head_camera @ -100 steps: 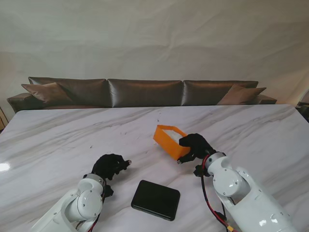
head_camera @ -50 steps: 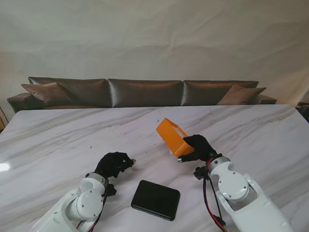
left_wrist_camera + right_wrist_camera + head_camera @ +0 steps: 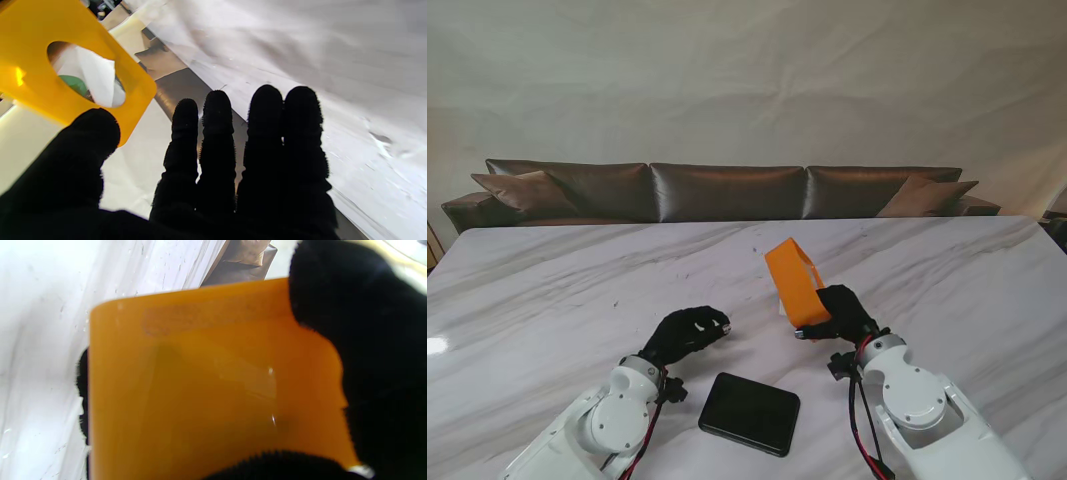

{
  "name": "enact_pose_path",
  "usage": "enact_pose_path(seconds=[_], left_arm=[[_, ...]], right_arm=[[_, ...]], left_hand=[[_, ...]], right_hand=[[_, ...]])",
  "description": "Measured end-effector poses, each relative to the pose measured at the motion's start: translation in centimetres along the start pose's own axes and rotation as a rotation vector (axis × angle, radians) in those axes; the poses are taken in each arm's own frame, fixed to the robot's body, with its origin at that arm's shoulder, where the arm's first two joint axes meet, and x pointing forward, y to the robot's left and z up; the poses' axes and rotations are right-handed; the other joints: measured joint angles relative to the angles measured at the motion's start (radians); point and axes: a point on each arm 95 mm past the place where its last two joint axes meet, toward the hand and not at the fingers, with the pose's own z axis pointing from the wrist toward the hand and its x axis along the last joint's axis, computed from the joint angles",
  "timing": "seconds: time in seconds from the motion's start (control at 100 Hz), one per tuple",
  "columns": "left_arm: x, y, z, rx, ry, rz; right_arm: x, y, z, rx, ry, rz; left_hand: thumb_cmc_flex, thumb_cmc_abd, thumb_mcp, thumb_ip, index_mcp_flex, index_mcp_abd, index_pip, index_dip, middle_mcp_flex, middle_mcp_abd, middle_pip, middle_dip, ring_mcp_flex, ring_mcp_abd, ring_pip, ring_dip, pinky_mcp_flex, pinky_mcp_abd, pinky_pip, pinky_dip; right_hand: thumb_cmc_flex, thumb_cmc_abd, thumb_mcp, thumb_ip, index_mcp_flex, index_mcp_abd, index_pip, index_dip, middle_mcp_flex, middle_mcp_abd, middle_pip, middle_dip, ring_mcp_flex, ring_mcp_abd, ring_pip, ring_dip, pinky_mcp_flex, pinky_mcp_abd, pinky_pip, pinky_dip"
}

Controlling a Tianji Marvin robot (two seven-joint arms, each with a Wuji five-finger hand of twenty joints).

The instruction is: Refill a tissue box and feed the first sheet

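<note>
From the stand camera I have the orange tissue box [image 3: 794,283] gripped in my right hand [image 3: 844,312], lifted off the marble table [image 3: 557,290] and tipped up on edge, so one broad face looks toward my left side. The hand clamps the box at its nearer end, with the rest of the box rising away from me past the fingers. On the right wrist camera the box [image 3: 213,390] fills most of the picture as a plain orange wall, with my black-gloved fingers [image 3: 367,340] wrapped over one edge and more glove showing along the opposite side, so the grasp is firm. My left hand [image 3: 689,331] is raised just off the table, to the left of the box and a little nearer to me, with clear space between the two. Its fingers [image 3: 217,140] are stretched out side by side, the thumb held apart, holding nothing. Through the left wrist camera I see the box's slotted face [image 3: 66,53], and white tissue [image 3: 96,80] shows inside the oval opening. The black lid [image 3: 749,412] lies flat on the table nearer to me, between my two arms, touching neither hand.
</note>
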Motion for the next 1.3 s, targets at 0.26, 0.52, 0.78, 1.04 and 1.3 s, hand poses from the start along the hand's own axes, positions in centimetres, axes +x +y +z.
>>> enact_pose_path(seconds=[0.26, 0.52, 0.78, 1.04, 1.3], left_arm=[[0.9, 1.2, 2.5, -0.072, 0.045, -0.116], [1.9, 1.9, 4.2, -0.106, 0.108, -0.179], [2.3, 2.6, 5.2, -0.120, 0.119, -0.149], [2.2, 3.0, 5.7, -0.110, 0.132, -0.165], [2.4, 3.4, 5.8, -0.123, 0.155, -0.173]], right_arm=[[-0.3, -1.2, -0.8, 0.012, 0.030, -0.001], [-0.4, -2.2, -1.5, 0.033, 0.049, 0.013], [-0.2, -2.8, -1.7, 0.045, 0.068, 0.019], [-0.1, -3.3, -1.6, 0.059, 0.086, 0.022], [-0.4, -3.7, -1.2, 0.076, 0.080, 0.011]], left_hand=[[0.006, 0.022, -0.039, 0.000, -0.011, 0.059, -0.078, -0.060, -0.035, 0.025, -0.004, -0.008, -0.010, 0.010, 0.015, 0.017, -0.040, 0.007, 0.000, 0.035], [0.026, 0.010, -0.016, 0.000, -0.020, 0.059, -0.094, -0.072, -0.035, 0.026, -0.010, -0.009, -0.011, 0.010, 0.071, 0.051, -0.046, 0.007, 0.000, 0.051], [0.036, -0.011, 0.059, 0.000, -0.001, 0.059, -0.060, -0.072, -0.032, 0.026, 0.008, 0.000, -0.010, 0.010, 0.114, 0.068, -0.044, 0.007, -0.001, 0.061], [0.036, -0.021, 0.098, 0.000, 0.069, 0.058, -0.007, -0.057, 0.036, 0.026, 0.040, 0.015, 0.026, 0.008, 0.136, 0.076, -0.010, 0.008, -0.011, 0.061], [0.074, -0.120, 0.204, -0.025, 0.120, 0.022, 0.084, -0.047, 0.101, 0.026, 0.075, 0.046, 0.074, 0.000, 0.162, 0.076, 0.026, 0.008, -0.002, 0.053]], right_hand=[[0.011, 0.004, 0.000, 0.006, 0.000, 0.000, 0.001, 0.001, 0.004, 0.002, 0.001, 0.000, 0.000, 0.002, 0.006, 0.010, 0.000, 0.000, 0.001, 0.000], [0.011, 0.005, 0.000, 0.012, 0.009, 0.001, 0.002, 0.003, 0.012, 0.005, 0.010, 0.000, 0.000, 0.004, 0.015, 0.022, 0.000, 0.000, 0.008, 0.000], [0.012, 0.020, 0.000, 0.013, 0.009, 0.001, 0.003, 0.009, 0.017, 0.006, 0.010, 0.000, 0.000, 0.006, 0.024, 0.025, 0.000, 0.000, 0.011, 0.000], [0.022, 0.020, 0.001, 0.013, 0.009, 0.002, 0.004, 0.010, 0.018, 0.009, 0.010, 0.000, 0.000, 0.009, 0.025, 0.034, -0.002, -0.001, 0.013, 0.001], [0.023, 0.030, 0.001, 0.013, 0.010, 0.009, 0.004, 0.014, 0.021, 0.011, 0.010, 0.000, 0.000, 0.012, 0.030, 0.036, -0.005, -0.001, 0.013, 0.007]])
